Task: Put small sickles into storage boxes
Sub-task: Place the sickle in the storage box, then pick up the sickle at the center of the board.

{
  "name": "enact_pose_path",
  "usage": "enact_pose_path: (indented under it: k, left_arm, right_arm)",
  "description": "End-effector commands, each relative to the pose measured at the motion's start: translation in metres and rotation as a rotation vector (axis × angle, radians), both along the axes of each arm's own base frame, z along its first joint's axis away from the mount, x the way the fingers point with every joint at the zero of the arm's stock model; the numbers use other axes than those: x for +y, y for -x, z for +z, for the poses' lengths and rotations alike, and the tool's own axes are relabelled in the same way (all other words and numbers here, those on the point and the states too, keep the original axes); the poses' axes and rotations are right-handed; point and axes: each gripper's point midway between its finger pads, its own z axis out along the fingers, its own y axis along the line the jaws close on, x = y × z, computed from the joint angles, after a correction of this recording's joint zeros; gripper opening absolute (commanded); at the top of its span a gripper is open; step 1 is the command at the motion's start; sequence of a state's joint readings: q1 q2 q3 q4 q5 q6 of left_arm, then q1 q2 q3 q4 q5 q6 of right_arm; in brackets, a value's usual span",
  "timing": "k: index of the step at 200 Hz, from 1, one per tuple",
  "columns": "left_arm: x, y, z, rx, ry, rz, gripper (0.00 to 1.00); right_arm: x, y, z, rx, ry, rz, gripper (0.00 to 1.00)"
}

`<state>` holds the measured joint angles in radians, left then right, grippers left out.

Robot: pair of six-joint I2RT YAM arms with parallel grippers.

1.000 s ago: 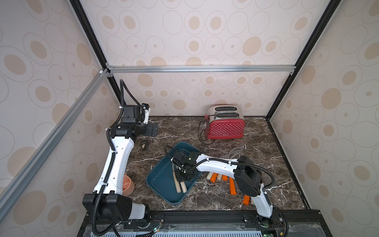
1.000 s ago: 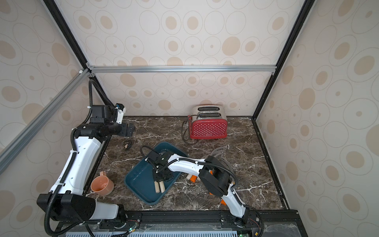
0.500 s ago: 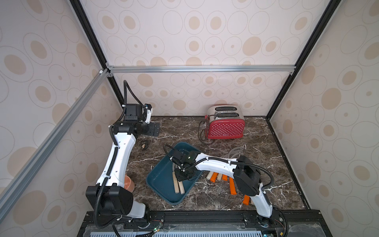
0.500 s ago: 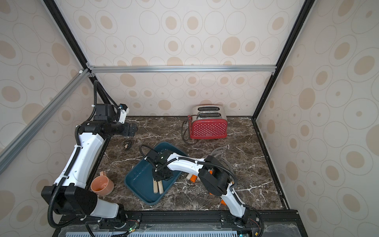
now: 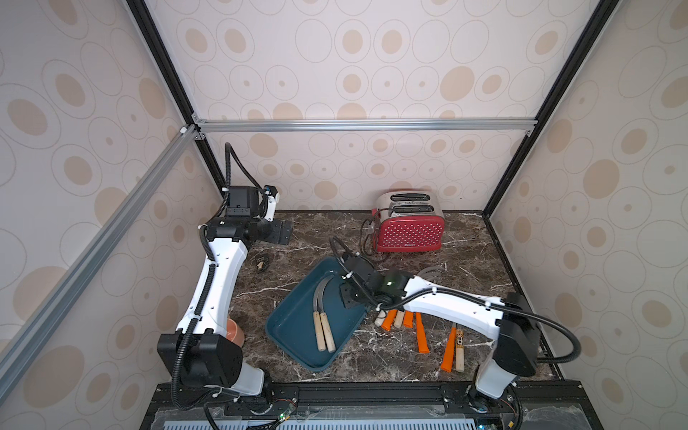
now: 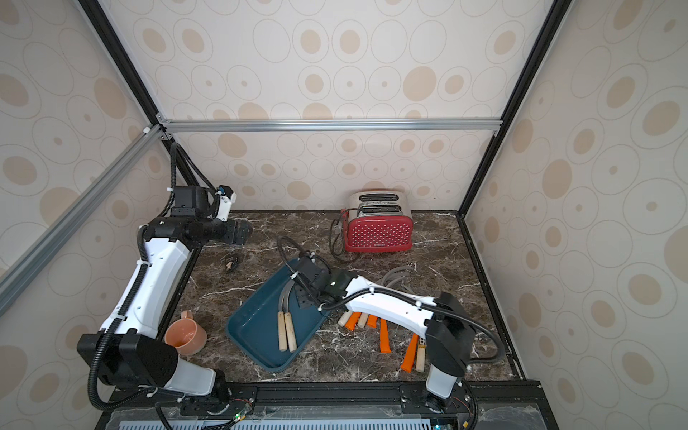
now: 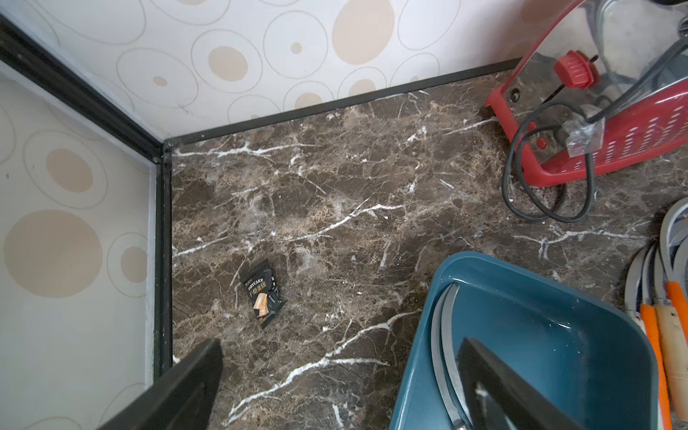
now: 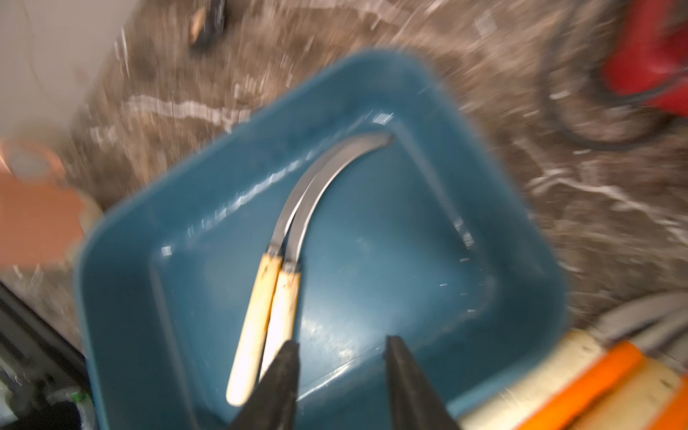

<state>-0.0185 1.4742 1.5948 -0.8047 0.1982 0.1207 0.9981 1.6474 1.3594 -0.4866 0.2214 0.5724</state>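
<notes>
Overhead, in both top views, finds the right gripper [image 5: 348,294] raised over the right side of the teal storage tray [image 5: 288,337], fingers parted a little and holding nothing: reads as lifting away after the setting-down step. Places the two wooden-handled sickles [image 5: 327,333] flat on the tray floor, side by side, handles toward the robot, blades curving together toward the far corner. Leaves the remaining sickles [image 5: 419,331] in a loose row on the marble [image 5: 372,357] just beside the tray, partly under the right arm [image 5: 446,305], handy for the next pick. Shows the left gripper [image 5: 281,231] raised near the back-left corner, well apart from the tray, likely to stay out of the way. Through the left wrist view, shows left fingers [image 7: 178,391] spread wide around nothing, over bare marble with a snack packet [image 7: 262,294] and a corner of the teal storage tray [image 7: 540,324]. Through the right wrist view, blurred, confirms a narrow empty gap between right fingers [image 8: 283,383] above the two wooden-handled sickles [image 8: 260,309]; suggests, by the nested blades, tight packing to save room for the rest.
</notes>
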Motion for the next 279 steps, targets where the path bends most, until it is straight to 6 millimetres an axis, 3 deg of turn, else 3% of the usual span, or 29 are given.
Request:
enact_pose_path:
  k: [1,25,60,99,137,205,218,279]
  left_arm:
    - [-0.009,0.000,0.011,-0.052,-0.009,-0.069,0.99]
    - [-0.001,-0.002,0.009,-0.037,0.025,0.032,0.99]
    - [-0.005,0.005,0.004,0.006,0.038,0.014,0.99]
    - [-0.030,0.019,-0.006,0.069,-0.005,-0.158,0.99]
    - [-0.048,0.032,-0.022,0.123,-0.059,-0.257,0.99]
    - [-0.053,0.032,-0.030,0.136,-0.041,-0.269,0.99]
    - [-0.054,0.030,-0.030,0.136,-0.032,-0.267,0.99]
    - [-0.057,0.026,-0.034,0.147,-0.002,-0.243,0.99]
  right_arm:
    - [-0.052,-0.032,-0.009,-0.023,0.008,-0.170,0.47]
    - [-0.098,-0.034,-0.013,-0.052,-0.026,-0.251,0.48]
    - [-0.143,-0.027,-0.018,-0.080,0.054,-0.285,0.49]
    - [-0.172,-0.017,-0.037,0.042,0.087,-0.372,0.49]
    - [-0.188,-0.007,-0.059,0.170,0.072,-0.419,0.49]
    - [-0.265,0.017,-0.079,0.280,0.199,-0.704,0.47]
    - [-0.268,0.018,-0.083,0.292,0.175,-0.722,0.45]
    - [-0.231,0.006,-0.098,0.384,0.119,-0.572,0.40]
